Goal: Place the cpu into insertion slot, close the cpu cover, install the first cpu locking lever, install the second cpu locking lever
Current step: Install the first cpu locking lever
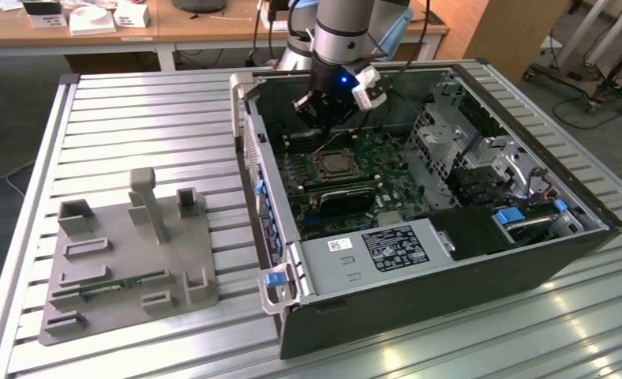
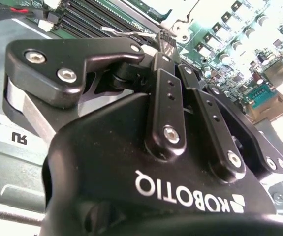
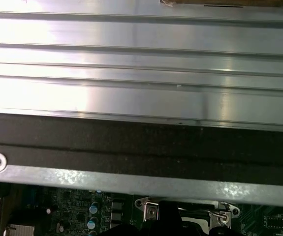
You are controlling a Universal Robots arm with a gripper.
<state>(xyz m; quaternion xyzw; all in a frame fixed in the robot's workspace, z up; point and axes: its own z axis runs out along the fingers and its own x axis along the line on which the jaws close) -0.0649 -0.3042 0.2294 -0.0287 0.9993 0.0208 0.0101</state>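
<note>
Black gripper (image 1: 327, 122) hangs inside the open computer case (image 1: 448, 292). Its fingers (image 2: 167, 69) are drawn together in the second wrist view, and whether anything is pinched between them I cannot tell. The tip is close by the insertion slot (image 1: 338, 163), whose silvery frame rings a dark centre in the exterior view; whether the cpu lies in it cannot be told. Long black memory slots (image 2: 84, 14) run near the fingers, and green motherboard (image 1: 385, 178) surrounds the slot. A metal drive cage (image 1: 469, 150) crowds the exterior view's right, and a labelled power supply (image 1: 390, 249) fills the near end. Outside the case, 1 grey fixture tray (image 1: 132, 260) rests on the slatted table (image 1: 143, 118).
</note>
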